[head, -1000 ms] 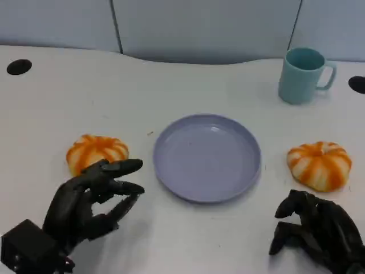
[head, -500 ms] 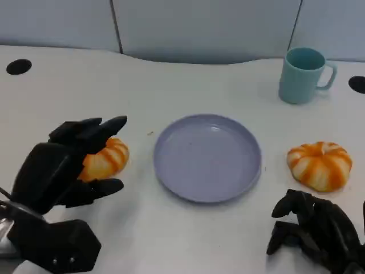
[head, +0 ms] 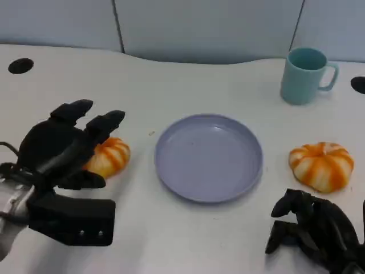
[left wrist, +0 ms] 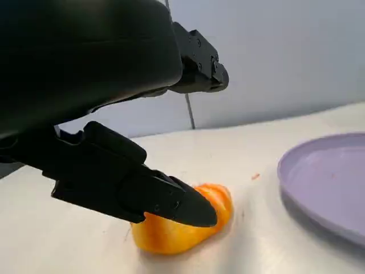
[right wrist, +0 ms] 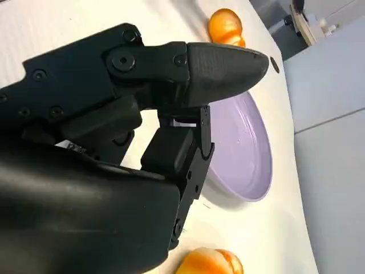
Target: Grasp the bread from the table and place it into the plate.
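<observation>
Up at the far right of the white table (head: 188, 80), a pale teal mug (head: 307, 75) stands upright, handle turned to the right, nothing touching it. Two black round holes mark the tabletop, one at the far left edge (head: 20, 66), the other at the far right edge (head: 359, 84), just beside the mug. Behind the table runs a pale grey-blue panelled wall (head: 205, 25), with dark vertical seams between its panels.

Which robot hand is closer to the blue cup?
The right hand. It sits at the table's near edge on the same side as the blue cup, though still far from it. The left hand is across the table, over a bread.
</observation>
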`<state>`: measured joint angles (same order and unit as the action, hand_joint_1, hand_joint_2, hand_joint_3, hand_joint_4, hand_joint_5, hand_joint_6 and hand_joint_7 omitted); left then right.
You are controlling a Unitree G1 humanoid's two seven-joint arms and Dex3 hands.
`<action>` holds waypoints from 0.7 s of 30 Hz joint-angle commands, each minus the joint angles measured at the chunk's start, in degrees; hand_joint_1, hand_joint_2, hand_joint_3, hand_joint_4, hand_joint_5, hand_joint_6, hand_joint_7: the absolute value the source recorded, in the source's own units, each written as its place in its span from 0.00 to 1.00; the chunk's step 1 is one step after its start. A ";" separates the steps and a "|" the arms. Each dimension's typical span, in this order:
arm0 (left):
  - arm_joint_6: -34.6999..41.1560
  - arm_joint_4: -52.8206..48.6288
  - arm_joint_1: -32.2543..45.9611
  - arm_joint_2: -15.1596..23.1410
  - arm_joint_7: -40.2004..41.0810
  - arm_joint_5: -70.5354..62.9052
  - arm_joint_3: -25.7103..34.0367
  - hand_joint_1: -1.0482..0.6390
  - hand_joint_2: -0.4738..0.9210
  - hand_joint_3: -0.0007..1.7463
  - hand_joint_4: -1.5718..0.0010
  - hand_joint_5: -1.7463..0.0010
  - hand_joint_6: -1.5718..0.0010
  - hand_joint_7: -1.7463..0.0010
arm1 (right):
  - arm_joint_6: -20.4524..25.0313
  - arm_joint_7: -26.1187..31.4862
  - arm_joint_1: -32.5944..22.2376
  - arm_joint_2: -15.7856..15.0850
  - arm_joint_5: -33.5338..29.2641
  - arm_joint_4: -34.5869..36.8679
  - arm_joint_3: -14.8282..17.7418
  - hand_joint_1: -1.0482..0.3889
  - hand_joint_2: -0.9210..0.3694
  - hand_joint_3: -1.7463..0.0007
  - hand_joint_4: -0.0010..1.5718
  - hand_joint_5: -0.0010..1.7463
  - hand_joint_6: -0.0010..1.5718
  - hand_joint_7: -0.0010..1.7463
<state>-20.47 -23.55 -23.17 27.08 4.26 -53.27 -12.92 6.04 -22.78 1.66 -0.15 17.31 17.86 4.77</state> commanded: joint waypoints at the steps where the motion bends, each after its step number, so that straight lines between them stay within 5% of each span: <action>1: 2.25 -6.24 -4.82 1.50 -3.74 0.04 -4.11 0.20 0.97 0.00 1.00 0.97 0.94 1.00 | 0.16 0.23 -0.55 -0.27 -0.22 1.07 0.08 0.43 0.00 0.74 0.78 0.65 0.73 0.59; 21: 5.97 -44.46 -26.44 -7.82 0.38 0.43 -18.81 0.24 0.95 0.00 1.00 1.00 0.97 1.00 | 0.38 -0.08 -1.46 -1.42 -0.34 0.36 0.35 0.42 0.00 0.73 0.78 0.65 0.73 0.60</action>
<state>-15.40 -64.82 -46.85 19.98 3.64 -52.51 -29.93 5.60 -23.20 1.47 -0.44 17.37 17.85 4.75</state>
